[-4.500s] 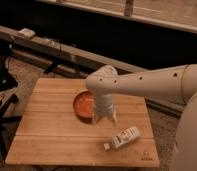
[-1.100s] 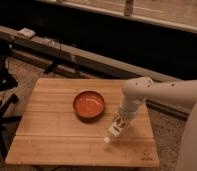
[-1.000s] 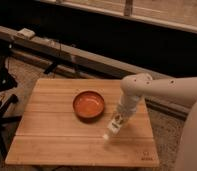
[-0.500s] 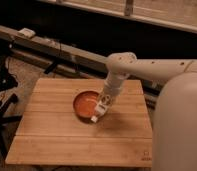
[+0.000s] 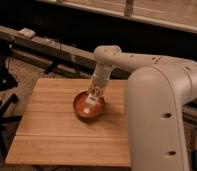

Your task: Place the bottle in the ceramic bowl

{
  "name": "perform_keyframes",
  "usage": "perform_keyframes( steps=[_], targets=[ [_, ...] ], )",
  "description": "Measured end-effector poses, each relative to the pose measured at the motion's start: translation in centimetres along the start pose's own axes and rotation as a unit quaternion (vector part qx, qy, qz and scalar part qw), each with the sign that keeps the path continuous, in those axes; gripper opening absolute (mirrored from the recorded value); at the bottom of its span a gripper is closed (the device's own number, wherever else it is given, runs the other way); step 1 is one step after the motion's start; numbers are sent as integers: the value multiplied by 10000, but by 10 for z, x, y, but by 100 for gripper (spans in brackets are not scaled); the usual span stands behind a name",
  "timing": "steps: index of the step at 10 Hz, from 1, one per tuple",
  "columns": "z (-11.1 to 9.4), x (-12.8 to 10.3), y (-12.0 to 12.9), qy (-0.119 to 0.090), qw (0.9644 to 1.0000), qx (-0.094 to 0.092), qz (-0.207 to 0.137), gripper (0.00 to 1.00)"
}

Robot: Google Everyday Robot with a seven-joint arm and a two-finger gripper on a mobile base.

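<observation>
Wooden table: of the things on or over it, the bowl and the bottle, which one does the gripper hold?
The bottle. The gripper holds its upper end, with its lower end inside the ceramic bowl, which sits free on the wooden table.

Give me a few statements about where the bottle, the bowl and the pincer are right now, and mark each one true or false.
1. The bottle is over the inside of the ceramic bowl. True.
2. The pincer is parked over the bare front left corner of the wooden table. False: it is down over the bowl, at the bottle.
3. The bowl sits on the wooden table. True.
4. The bottle lies on the table near its front right edge. False: it is at the bowl, under the pincer.
5. The bowl is flipped upside down. False: its orange-red inside faces up.
</observation>
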Motion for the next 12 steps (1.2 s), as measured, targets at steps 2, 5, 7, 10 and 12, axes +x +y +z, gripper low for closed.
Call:
perform_keyframes(
  steps=[2,5,7,10,12],
  targets=[
    [22,-8,15,126,9998,-39,-172,52],
    [24,-3,21,178,9992,-130,-318,78],
    [24,-5,20,155,9993,-147,-306,80],
    [24,-5,20,151,9993,-151,-302,80],
    [24,-5,21,154,9993,-150,-309,80]
  ],
)
